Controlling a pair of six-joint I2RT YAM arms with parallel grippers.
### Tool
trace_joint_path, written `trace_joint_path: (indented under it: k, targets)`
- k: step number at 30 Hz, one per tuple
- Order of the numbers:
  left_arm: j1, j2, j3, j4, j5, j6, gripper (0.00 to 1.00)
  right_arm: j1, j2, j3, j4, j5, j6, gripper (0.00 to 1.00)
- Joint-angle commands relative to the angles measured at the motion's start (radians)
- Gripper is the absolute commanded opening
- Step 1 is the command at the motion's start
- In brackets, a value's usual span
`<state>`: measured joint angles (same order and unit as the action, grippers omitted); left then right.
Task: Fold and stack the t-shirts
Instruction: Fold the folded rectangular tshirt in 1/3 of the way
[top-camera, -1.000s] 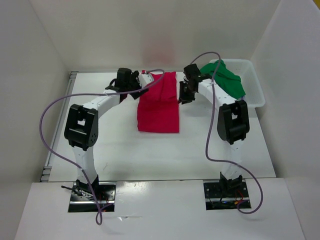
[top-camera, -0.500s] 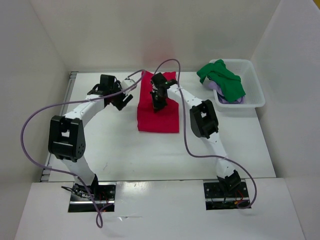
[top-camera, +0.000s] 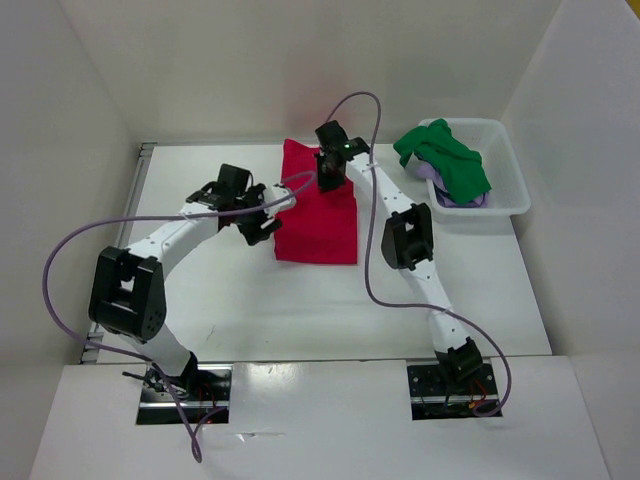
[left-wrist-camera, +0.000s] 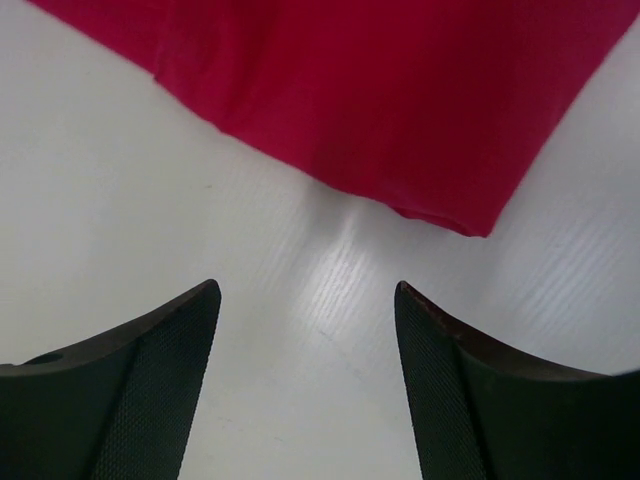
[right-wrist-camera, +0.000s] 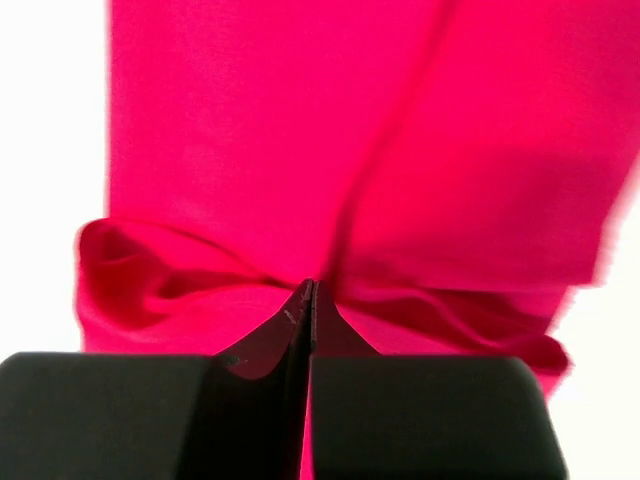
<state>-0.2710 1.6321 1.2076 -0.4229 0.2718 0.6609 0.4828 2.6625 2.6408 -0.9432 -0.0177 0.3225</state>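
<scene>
Two hands over a white-walled bench: right hand pinches the red t-shirt near its middle, left hand gapes beside its near corner; green t-shirt drapes the basket.

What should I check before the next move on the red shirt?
1. Grip: right gripper is shut on the red shirt, with cloth bunched at its jaws: ok.
2. Layers caught in that pinch, one or several: cannot tell.
3. The left gripper is open and holds nothing. It is over bare table, just short of the shirt's edge: ok.
4. Near part of the red shirt lies flat on the table: ok.
5. The green shirt is clear of both arms, draped over the basket: ok.
</scene>
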Motion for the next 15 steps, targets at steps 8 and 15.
trace_joint_path:
  k: [8,15]
  targets:
    - [-0.218,-0.052,-0.13,0.016,0.018,0.232,0.92,-0.072,-0.487,-0.623,0.07,-0.016,-0.028,0.53]
    - [-0.241,-0.042,-0.273,0.159,-0.077,0.379,0.93,-0.092,-0.746,-1.154,0.277,-0.169,0.074,0.65]
